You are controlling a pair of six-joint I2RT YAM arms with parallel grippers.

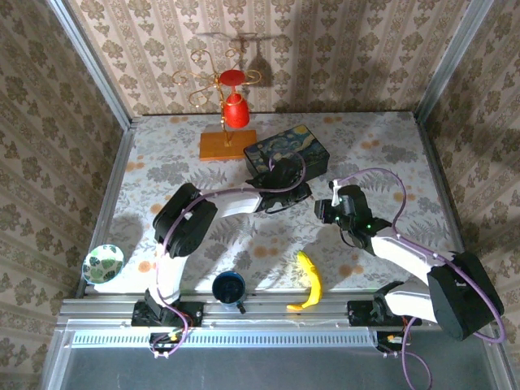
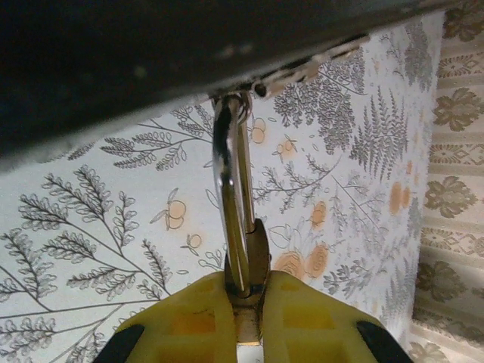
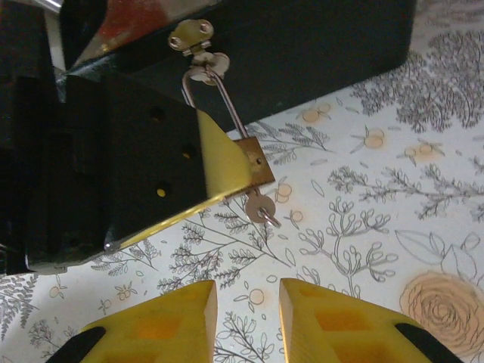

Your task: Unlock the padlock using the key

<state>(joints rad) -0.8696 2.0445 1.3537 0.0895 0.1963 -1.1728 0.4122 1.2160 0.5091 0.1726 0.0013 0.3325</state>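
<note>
The small brass padlock [image 3: 255, 162] hangs by its silvery shackle [image 3: 219, 94] from the hasp [image 3: 193, 34] of the blue painted box [image 1: 288, 149]. My left gripper [image 2: 248, 283] is shut on the padlock's body [image 2: 255, 253], and its shackle [image 2: 227, 166] runs up to the box's edge. The left gripper's yellow finger [image 3: 219, 162] covers most of the lock. The key [image 3: 259, 206] sticks out of the padlock's underside with a small ring on it. My right gripper [image 3: 248, 299] stands open a short way below the key, with nothing between its fingers.
A banana [image 1: 309, 280] and a dark blue cup [image 1: 229, 286] lie near the front edge. A patterned bowl [image 1: 103, 263] sits at the front left. A gold stand on a wooden base [image 1: 227, 145] carries a red cup [image 1: 236, 110] to the left of the box. Walls close three sides.
</note>
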